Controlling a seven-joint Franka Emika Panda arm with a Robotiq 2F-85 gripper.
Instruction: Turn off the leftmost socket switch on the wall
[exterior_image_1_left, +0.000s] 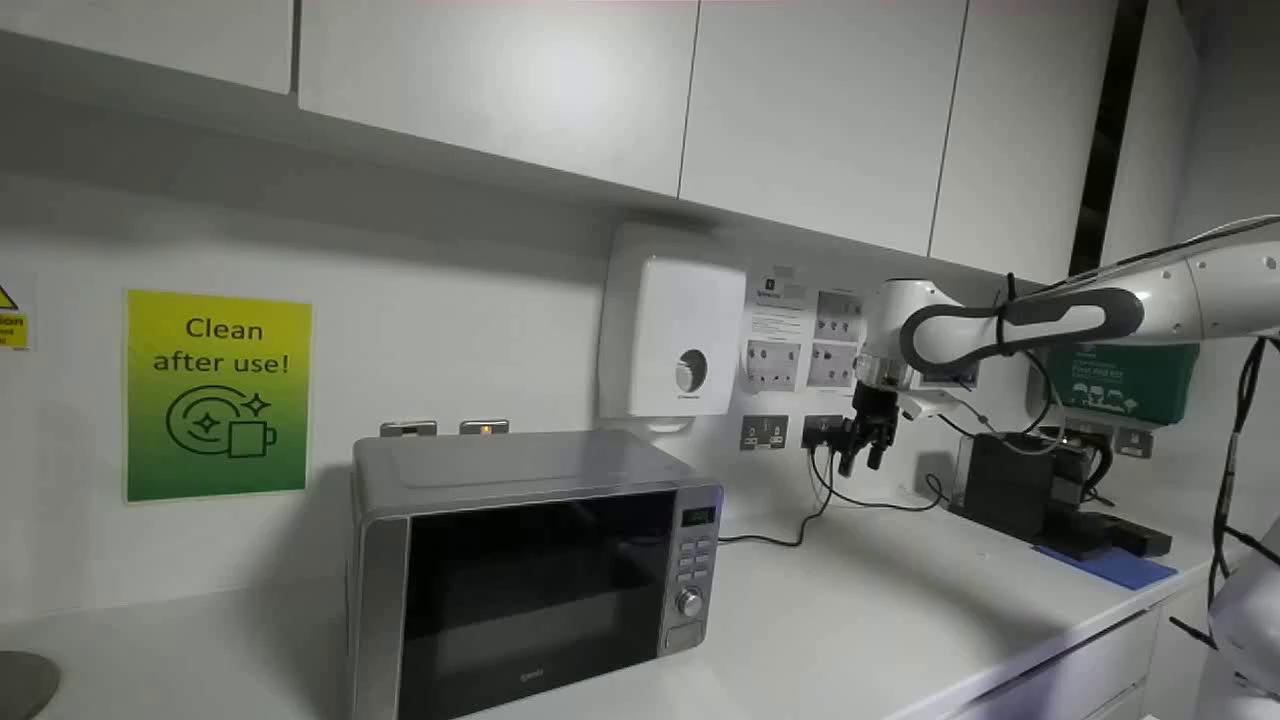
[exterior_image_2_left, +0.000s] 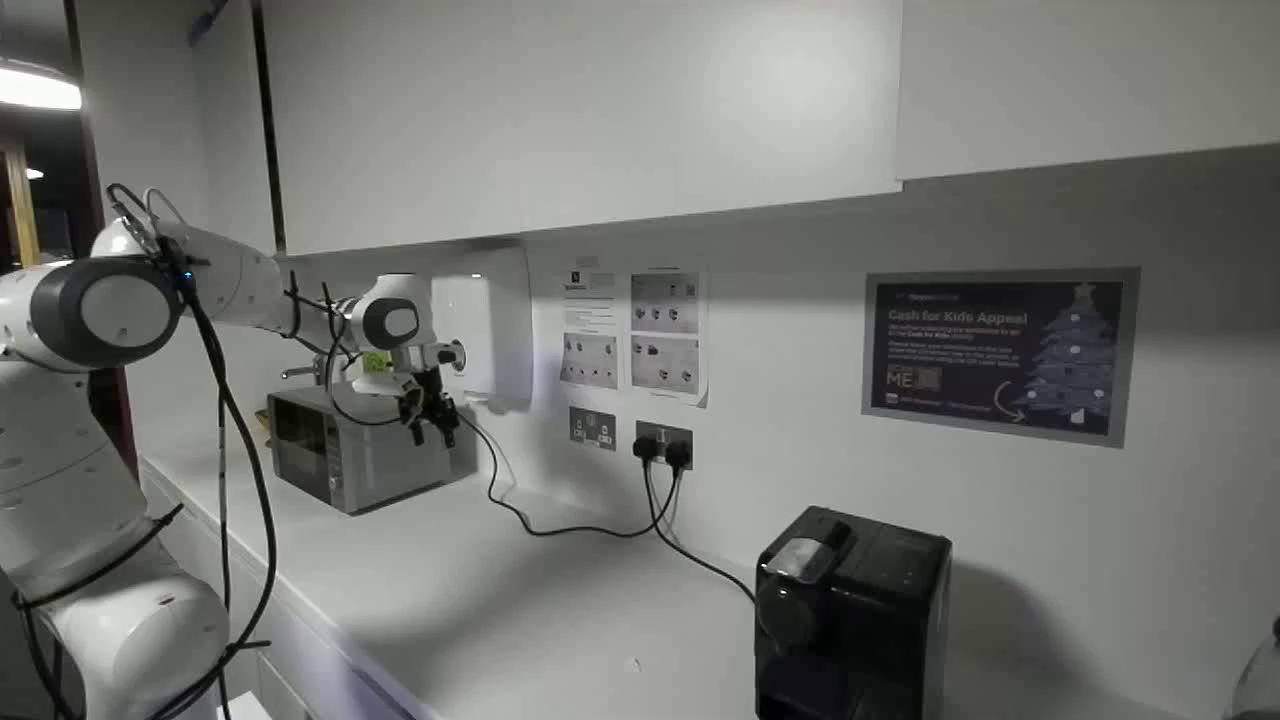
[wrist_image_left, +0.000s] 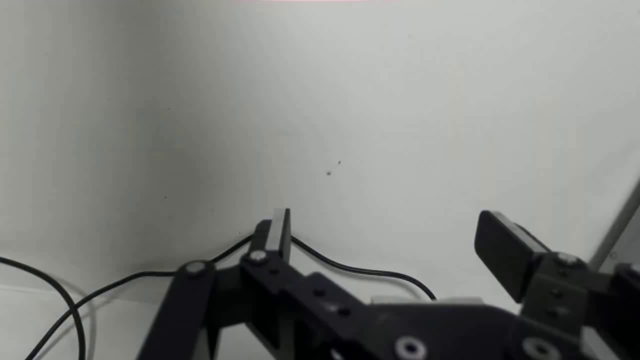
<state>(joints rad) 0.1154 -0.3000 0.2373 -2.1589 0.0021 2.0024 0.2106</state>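
Beyond the hand (exterior_image_1_left: 860, 460), on the wall (exterior_image_1_left: 450, 340), sits a plugless double socket (exterior_image_2_left: 593, 428), which I judge carries the switch to be turned off; its separate switches are too small to make out. Next to it, also beyond the hand, is a second socket (exterior_image_2_left: 662, 442) with two black plugs (exterior_image_2_left: 678, 455). Farther from the hand, above the microwave (exterior_image_1_left: 540, 580), are two small wall plates (exterior_image_1_left: 484, 427), so which one counts as leftmost is not certain.

Nothing shows the job done: the hand touches no switch, and no switch setting can be read. Most likely the approach and the press are both left to do.

The hand hangs from the outstretched arm (exterior_image_1_left: 1180, 295) over the tabletop (exterior_image_2_left: 560, 600), apart from the wall, its fingers (wrist_image_left: 277, 232) pointing down and spread, holding nothing. Under the hand, the wrist view shows tabletop and a black cable (wrist_image_left: 355, 270), no socket. For a press, the fingertips would probably have to be brought together and tipped toward the wall.
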